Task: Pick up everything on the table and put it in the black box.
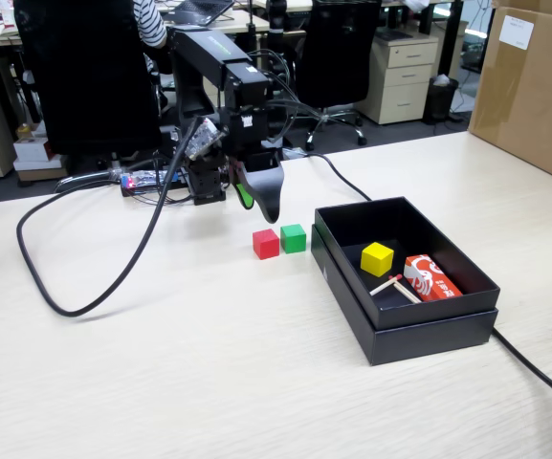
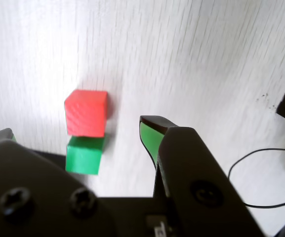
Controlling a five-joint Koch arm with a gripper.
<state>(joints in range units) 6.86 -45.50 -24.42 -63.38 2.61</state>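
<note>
Gripper (image 1: 256,206): I see its jaws spread apart, empty, hanging above the table (image 1: 161,363) left of the box (image 1: 405,277).
Red cube (image 1: 266,244), green cube (image 1: 294,238): touching, left of the box.
Yellow cube (image 1: 377,258): inside the box.

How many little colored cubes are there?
3. The yellow cube sits inside the black box. The red cube and the green cube sit side by side, touching, on the table next to the box. None seem hidden.
</note>
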